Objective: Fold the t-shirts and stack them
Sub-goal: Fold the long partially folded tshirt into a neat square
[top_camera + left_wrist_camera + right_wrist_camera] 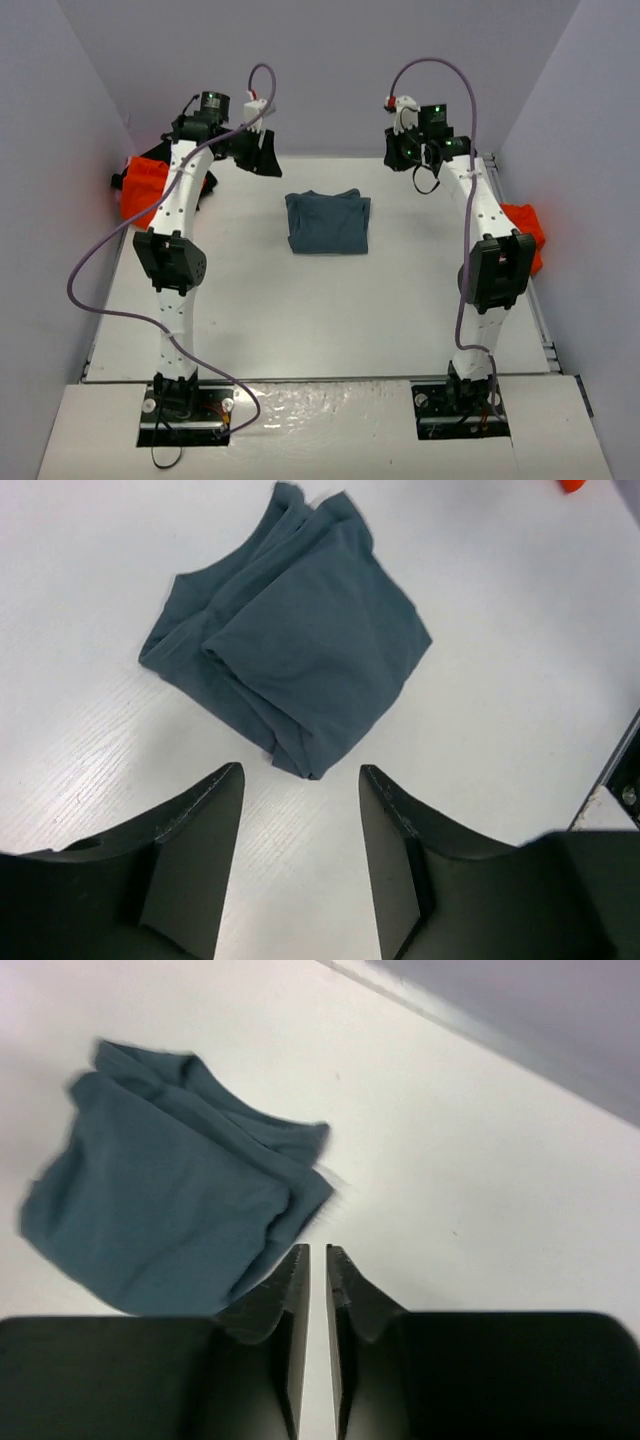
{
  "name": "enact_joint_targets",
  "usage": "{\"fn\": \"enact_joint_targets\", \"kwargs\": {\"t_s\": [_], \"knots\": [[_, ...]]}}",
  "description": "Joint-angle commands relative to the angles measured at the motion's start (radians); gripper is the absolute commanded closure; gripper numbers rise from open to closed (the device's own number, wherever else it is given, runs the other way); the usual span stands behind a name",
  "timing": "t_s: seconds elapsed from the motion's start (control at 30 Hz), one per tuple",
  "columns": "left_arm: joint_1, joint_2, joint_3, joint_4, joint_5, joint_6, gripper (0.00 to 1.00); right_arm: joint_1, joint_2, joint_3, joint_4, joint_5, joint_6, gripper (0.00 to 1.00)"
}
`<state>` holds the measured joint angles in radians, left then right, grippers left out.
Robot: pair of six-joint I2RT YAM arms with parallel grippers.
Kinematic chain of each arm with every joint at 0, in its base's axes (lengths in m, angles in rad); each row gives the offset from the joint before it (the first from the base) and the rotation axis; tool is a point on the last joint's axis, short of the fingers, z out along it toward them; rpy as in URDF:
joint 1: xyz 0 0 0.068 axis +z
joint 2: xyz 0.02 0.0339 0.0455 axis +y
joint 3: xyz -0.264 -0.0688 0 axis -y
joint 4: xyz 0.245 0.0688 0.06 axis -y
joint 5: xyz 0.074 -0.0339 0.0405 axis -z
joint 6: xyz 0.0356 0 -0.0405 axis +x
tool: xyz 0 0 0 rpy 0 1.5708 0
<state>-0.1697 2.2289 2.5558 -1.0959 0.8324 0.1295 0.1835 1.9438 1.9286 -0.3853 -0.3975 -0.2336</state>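
From above, the slate-blue t-shirt (pixel 328 222) lies folded mid-bench (pixel 300 310), between my left gripper (pixel 262 150) and right gripper (pixel 420 160). Both hang near its far corners, about equally close. It is nearly square, with no real long axis, and its ragged layered ends face the far wall. One orange t-shirt (pixel 145 185) lies crumpled outside my left arm, another orange t-shirt (pixel 525 220) outside my right.

Left wrist: my left gripper (pixel 300 772) is spread and empty. The slate-blue t-shirt (pixel 300 640) is just ahead, one corner pointing into the gap.

Right wrist: my right gripper (pixel 317 1250) is pinched together on nothing. The slate-blue t-shirt (pixel 170 1200) sits ahead, leftward.
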Motion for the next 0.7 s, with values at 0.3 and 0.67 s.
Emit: {"fn": "enact_joint_targets", "kwargs": {"t_s": [0.3,0.67], "knots": [[-0.036,0.053,0.005,0.056,0.078,-0.063,0.74,0.118,0.116,-0.003,0.034,-0.301,0.094,1.00],[-0.028,0.210,0.046,0.068,0.129,-0.095,0.53,0.155,0.446,0.184,-0.042,-0.373,0.115,1.00]]}}
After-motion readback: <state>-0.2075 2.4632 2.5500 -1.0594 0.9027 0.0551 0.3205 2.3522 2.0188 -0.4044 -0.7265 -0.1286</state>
